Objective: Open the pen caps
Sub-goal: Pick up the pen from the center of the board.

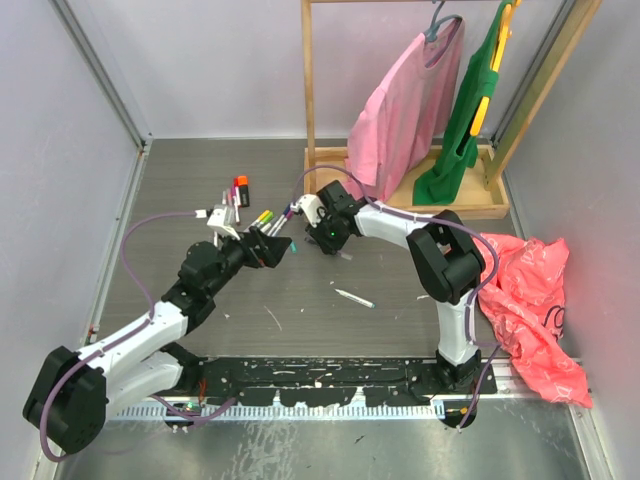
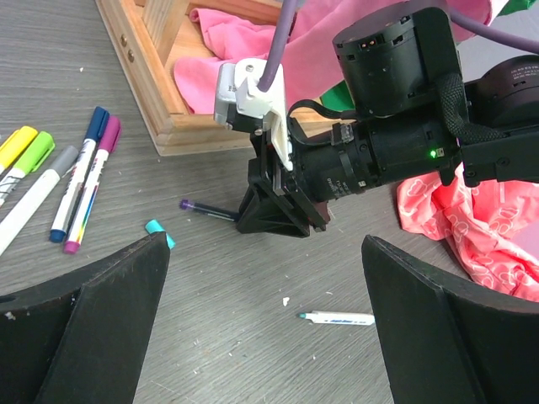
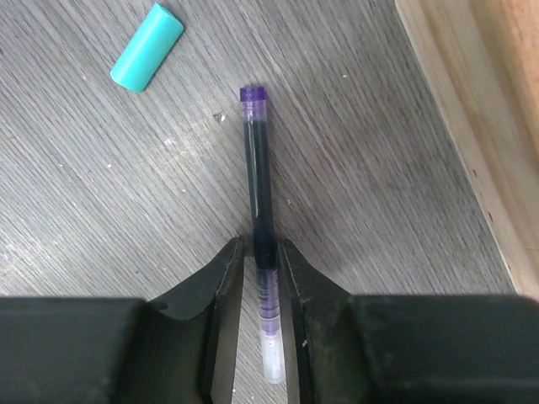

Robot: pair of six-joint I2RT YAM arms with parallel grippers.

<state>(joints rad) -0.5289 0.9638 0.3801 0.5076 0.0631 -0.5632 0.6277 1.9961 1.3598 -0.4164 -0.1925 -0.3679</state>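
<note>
Tabletop (image 3: 101, 202) bears teal cap (image 3: 147, 46) near purple pen (image 3: 257, 185) and wooden frame (image 3: 472, 126)

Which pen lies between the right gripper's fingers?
The purple pen, alone beside the teal cap; the other pens lie apart from the right gripper.

The left arm (image 1: 150, 335) reaches forward and inward from its base. The left hand (image 1: 270, 247) faces the right one, its fingers (image 2: 93, 320) spread wide apart. The right arm (image 1: 445, 262) rises from its base, bends at the elbow and stretches leftward. The right hand (image 3: 263, 250) points down, fingers (image 3: 215, 278) drawn close with a narrow slot between them; whether they clamp cannot be told. The hands sit near each other, apart.
</note>
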